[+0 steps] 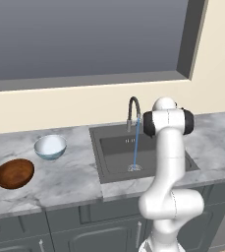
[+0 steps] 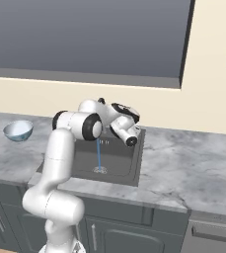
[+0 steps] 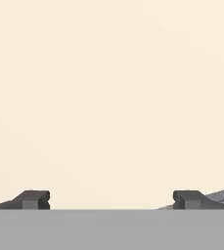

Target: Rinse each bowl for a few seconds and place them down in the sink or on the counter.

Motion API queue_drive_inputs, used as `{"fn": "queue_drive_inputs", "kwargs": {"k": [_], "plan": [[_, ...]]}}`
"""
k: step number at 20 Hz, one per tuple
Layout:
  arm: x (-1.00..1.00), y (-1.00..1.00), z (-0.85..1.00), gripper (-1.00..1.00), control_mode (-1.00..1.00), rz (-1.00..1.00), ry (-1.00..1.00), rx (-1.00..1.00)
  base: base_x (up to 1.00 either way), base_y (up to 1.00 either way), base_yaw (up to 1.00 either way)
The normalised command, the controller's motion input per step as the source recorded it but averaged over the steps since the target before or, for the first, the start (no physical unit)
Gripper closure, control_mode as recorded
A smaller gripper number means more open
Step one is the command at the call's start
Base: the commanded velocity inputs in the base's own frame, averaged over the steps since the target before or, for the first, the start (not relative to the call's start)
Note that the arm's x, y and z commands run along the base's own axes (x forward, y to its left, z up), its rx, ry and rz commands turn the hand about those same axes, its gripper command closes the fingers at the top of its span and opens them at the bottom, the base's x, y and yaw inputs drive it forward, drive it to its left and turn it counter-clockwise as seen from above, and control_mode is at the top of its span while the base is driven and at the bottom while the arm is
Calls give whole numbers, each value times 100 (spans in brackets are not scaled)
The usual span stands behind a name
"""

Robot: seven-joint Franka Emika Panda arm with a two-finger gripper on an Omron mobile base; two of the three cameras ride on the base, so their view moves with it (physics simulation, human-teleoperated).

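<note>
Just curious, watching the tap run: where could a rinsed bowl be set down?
Bare counter right of the sink; also the strip between the pale bowl and the sink. The far left holds both bowls, with the wooden bowl nearest the edge.

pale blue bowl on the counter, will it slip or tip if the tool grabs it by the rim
The pale blue bowl looks glossy, so its rim may well be slippery between hard fingers. Its rounded underside suggests it could rock or tip if pushed at the rim. It stands alone on the counter, apart from the brown bowl, so a nudge probably hits nothing.
</note>
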Motion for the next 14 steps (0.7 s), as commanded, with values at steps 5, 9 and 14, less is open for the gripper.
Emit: {"fn": "queue_drive_inputs", "kwargs": {"k": [5, 9, 14], "plan": [[-35, -42, 67, -100, -100, 3, -3, 18, 0, 0, 0], [-40, -14, 74, -100, -100, 1, -1, 12, 0, 0, 0], [-53, -6, 79, -100, -100, -1, 3, 9, 0, 0, 0]]}}
